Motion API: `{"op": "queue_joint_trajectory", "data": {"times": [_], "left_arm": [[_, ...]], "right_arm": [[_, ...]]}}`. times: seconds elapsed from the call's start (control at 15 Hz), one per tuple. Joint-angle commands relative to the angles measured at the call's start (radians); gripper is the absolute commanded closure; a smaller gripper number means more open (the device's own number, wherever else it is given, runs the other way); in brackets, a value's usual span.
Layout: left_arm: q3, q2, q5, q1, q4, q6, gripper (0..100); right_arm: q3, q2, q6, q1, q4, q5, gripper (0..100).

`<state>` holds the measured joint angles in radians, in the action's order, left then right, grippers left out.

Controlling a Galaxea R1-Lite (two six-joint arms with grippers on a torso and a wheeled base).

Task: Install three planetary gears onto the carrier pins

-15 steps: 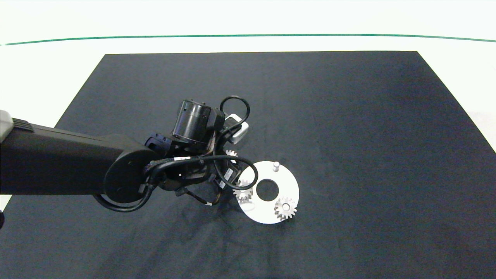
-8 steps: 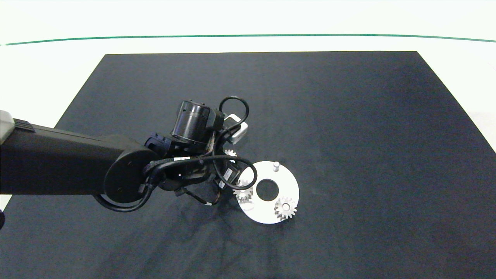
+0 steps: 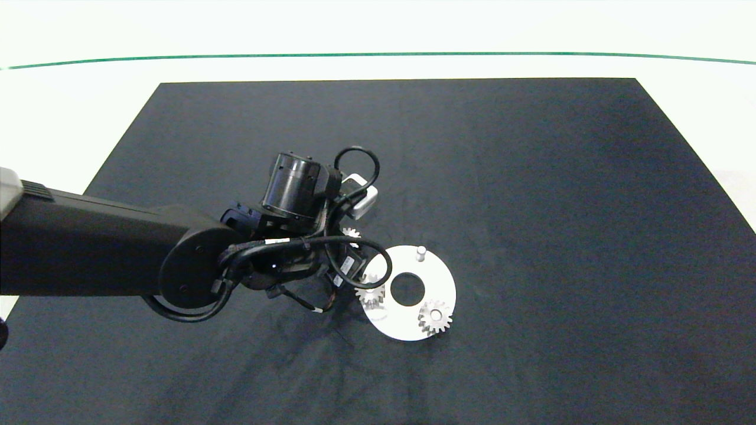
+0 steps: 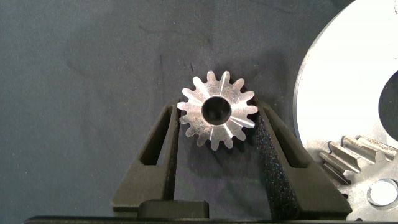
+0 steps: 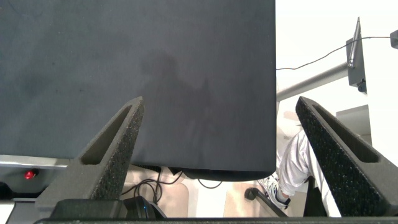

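Nothing has shifted but left pincer (image 4: 217, 134), now clamped on loose gear (image 4: 217, 117) beside white disc (image 4: 345, 81).

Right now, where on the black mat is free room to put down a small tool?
The mat's whole right half, right of the white disc, is bare, and so is its far strip. Crowded: around the left hand, the loose gear and the disc's left edge.

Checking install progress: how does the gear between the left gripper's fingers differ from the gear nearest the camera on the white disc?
The loose gear lies on the dark mat beside the white disc, bore empty, between the left gripper fingers. The seated gear sits on the disc, a pin filling its bore, nothing around it. Both are small, silvery, alike.
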<state>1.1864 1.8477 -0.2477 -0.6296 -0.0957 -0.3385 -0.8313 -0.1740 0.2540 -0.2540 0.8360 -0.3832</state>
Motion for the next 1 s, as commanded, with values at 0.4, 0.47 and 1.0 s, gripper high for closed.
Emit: {"op": "queue_joint_trajectory", "data": {"times": [0.4, 0.47, 1.0], "left_arm": [[0.029, -0.038, -0.002, -0.002, 0.005, -0.014, 90], [0.030, -0.044, -0.002, -0.004, 0.007, -0.016, 90], [0.002, -0.133, -0.012, -0.225, 0.022, -0.011, 90]], "right_arm": [[-0.002, 0.004, 0.002, 0.001, 0.005, -0.002, 0], [-0.002, 0.004, 0.002, 0.001, 0.003, -0.002, 0], [-0.015, 0.002, 0.004, 0.004, 0.005, -0.002, 0]]}}
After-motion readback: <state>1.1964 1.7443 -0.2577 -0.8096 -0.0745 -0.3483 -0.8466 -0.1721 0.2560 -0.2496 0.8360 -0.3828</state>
